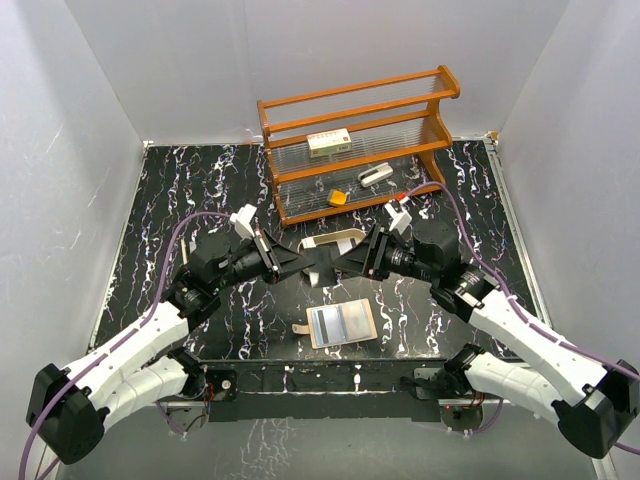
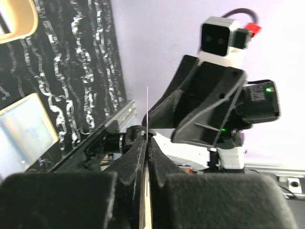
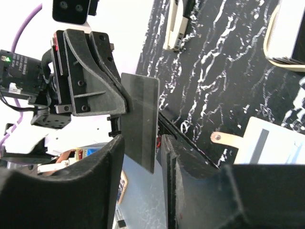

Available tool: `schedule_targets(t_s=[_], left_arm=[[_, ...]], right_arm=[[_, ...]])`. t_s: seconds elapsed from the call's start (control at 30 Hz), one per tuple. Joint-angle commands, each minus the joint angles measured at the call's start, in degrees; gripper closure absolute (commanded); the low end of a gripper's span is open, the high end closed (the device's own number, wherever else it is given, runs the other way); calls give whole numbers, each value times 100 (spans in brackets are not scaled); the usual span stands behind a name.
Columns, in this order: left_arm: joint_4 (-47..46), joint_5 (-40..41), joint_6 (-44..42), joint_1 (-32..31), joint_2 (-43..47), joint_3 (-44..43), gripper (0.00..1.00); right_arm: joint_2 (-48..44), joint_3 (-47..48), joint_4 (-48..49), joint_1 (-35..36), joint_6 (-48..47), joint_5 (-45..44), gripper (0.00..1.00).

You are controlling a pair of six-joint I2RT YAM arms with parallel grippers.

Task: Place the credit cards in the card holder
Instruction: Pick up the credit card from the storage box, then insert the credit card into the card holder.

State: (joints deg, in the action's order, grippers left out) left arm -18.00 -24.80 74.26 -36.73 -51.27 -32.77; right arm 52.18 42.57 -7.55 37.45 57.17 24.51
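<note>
My left gripper (image 1: 298, 262) is shut on a dark grey credit card (image 3: 140, 119) and holds it in the air over the middle of the table. In the left wrist view the card (image 2: 147, 107) shows edge-on, rising from between the closed fingers (image 2: 136, 157). My right gripper (image 3: 141, 143) faces the left one, and its open jaws stand on either side of the card's free end with a gap on each side. The card holder (image 1: 342, 323) lies open on the table in front of both grippers, its snap tab (image 3: 228, 139) pointing left. No orange-yellow card is in view.
An oval beige-rimmed tray (image 1: 347, 236) lies just behind the grippers. A wooden rack (image 1: 355, 105) at the back holds a white box (image 1: 329, 143), an orange block (image 1: 339, 197) and a silver-white object (image 1: 376, 176). White walls close in the table.
</note>
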Motion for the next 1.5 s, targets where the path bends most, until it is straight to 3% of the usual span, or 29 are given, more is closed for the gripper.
schedule_targets(t_s=[0.0,0.1,0.37,0.77,1.13,1.47], left_arm=[[945,108,-678,-10,15,-74,100],[1469,182,-1080,-10,-125,-39,100],[1433,-145,-1385,-10,-715,212,100],[891,-546,-1338,-10,-1395,622,100],[399,-741,-1287,-11,-1763,899,100],[196,-759,-1305,-18,-1904,1054,100]], right_arm=[[-329,85,-618,28,-286,-532,60],[-316,131,-1419,34,-552,-1052,54],[423,-26,-2573,39,-1320,-1733,53],[1393,-552,-2243,82,-1704,-1960,55],[1809,-1053,-1556,337,-1475,-1754,67],[2094,-957,-1292,900,-1218,-1944,82]])
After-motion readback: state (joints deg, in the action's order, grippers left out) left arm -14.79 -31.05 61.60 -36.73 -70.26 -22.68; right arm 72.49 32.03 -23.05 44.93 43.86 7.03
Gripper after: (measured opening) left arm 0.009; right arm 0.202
